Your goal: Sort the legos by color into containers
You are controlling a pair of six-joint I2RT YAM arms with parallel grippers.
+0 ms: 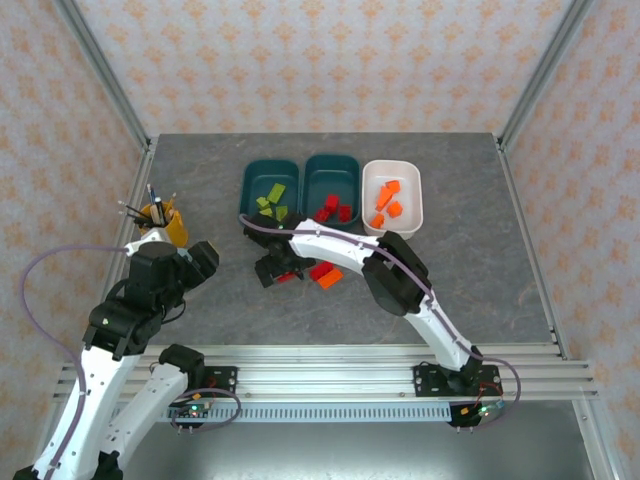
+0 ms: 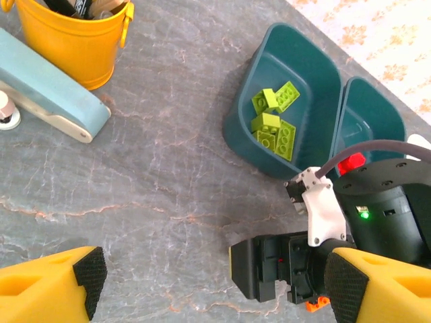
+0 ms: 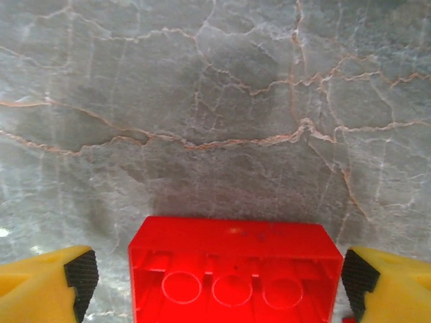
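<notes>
As the red brick (image 3: pixel 236 269) lies on the table (image 3: pixel 202 101), hollow side facing the wrist camera, its long axis runs finger to finger | right gripper (image 3: pixel 215 286) spread astride it, gap beside one pad (image 3: pixel 82 279) | left gripper (image 2: pixel 215 282) spread wide, near teal tray (image 2: pixel 236 134) of green bricks (image 2: pixel 273 121).
</notes>
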